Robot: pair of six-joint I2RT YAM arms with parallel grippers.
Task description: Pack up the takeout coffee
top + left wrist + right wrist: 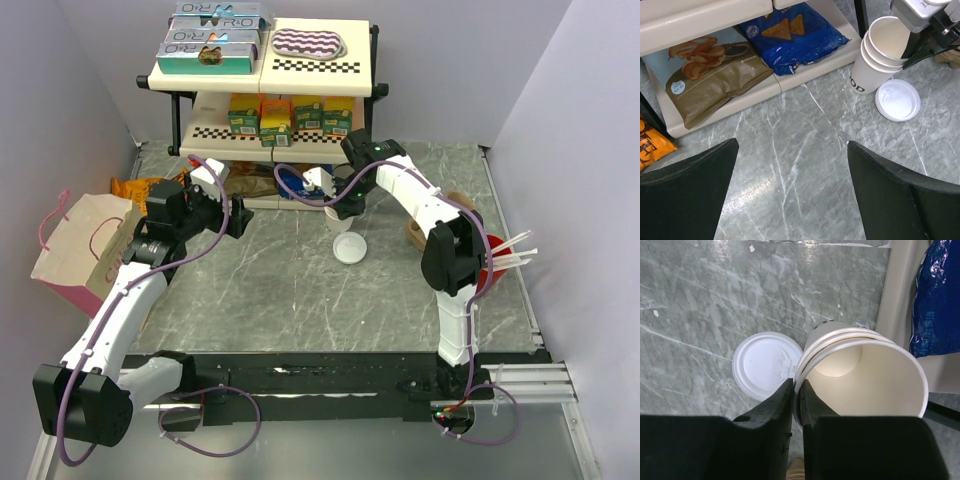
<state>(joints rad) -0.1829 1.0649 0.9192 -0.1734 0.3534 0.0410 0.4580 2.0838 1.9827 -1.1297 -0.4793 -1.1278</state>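
Now | right arm (415, 195) reached forward | right end effector (796, 386) pinching top cup (875, 375) rim

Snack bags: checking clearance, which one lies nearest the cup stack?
The blue chip bag, right beside the cup stack; the brown bag and the orange bag lie farther left.
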